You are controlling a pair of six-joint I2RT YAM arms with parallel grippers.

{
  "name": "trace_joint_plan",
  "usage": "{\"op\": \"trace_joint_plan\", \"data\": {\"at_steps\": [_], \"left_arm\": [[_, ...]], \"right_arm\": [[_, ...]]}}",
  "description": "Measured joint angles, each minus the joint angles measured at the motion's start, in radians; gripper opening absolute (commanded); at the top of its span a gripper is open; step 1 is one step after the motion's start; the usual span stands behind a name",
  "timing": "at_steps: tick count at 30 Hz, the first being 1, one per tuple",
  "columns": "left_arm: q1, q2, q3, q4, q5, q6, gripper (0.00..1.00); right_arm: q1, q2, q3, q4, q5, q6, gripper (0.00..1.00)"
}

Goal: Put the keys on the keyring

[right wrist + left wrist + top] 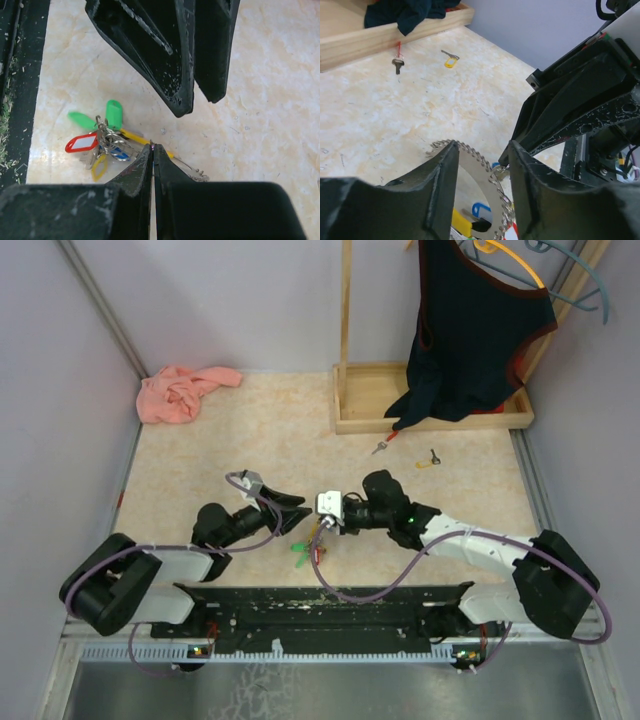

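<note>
Top view: the keyring (308, 552) hangs in the air from the right gripper, between the left gripper (298, 515) and right gripper (319, 531). A red-capped key (381, 447) and a yellow-capped key (430, 460) lie before the wooden rack base (360, 420).
Left wrist: left fingers (440, 185) stand apart, chain (470, 150) showing between.
Right wrist: right fingers (135, 170) pressed together beside tags (82, 142).

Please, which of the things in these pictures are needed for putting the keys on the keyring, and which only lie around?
Needed for the job:
- keyring with coloured tags
- red-capped key
- yellow-capped key

Only lying around:
- pink cloth
- dark garment
- wooden tray
</note>
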Motion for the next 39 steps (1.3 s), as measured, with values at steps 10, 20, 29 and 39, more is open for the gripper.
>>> {"op": "trace_joint_plan", "data": {"at_steps": [10, 20, 29, 39], "left_arm": [[0.005, -0.145, -0.003, -0.216, -0.076, 0.151, 0.95], [0.006, -0.150, -0.023, -0.279, -0.131, 0.308, 0.91], [0.006, -0.055, -0.004, -0.274, 0.013, 0.454, 0.71], [0.014, -0.102, 0.046, -0.330, -0.006, 0.491, 0.39]], "right_arm": [[-0.020, 0.000, 0.061, -0.095, -0.023, -0.044, 0.00], [-0.020, 0.005, 0.117, -0.178, -0.067, -0.091, 0.00], [-0.020, 0.010, 0.140, -0.216, -0.093, -0.113, 0.00], [-0.020, 0.023, 0.140, -0.237, -0.112, -0.122, 0.00]]}}
